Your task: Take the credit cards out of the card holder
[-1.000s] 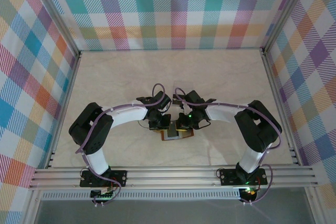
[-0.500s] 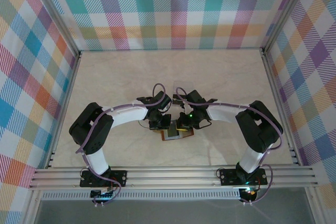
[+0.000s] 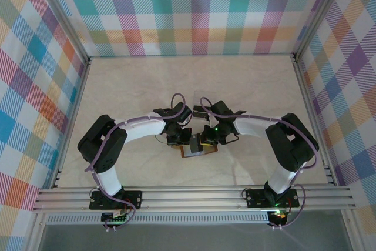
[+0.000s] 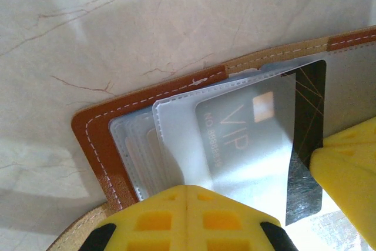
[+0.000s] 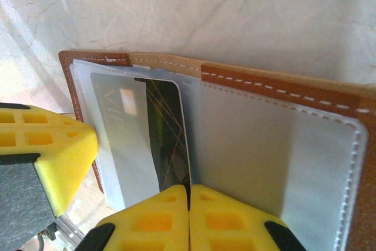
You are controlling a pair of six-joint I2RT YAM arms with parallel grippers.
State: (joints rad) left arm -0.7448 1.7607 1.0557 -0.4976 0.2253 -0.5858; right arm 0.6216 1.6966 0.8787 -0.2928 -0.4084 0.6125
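holder point(image 3: 200, 152): open flat on counter point(image 3: 176, 86), near front middle, between both pincers; brown leather rim, pale inner pockets.
card point(image 4: 305, 121): dark, VIP print, lying in holder under frosted sleeve point(image 4: 176, 127); one long side bare past the sleeve.
left pincer point(image 4: 187, 191): clenched, tips down on sleeve edge; whether it pinches the sleeve, can't tell.
right pincer point(image 5: 189, 189): clenched on card end, which runs into the seam between its fingers.
more sleeves: stacked under the top one, contents unclear.
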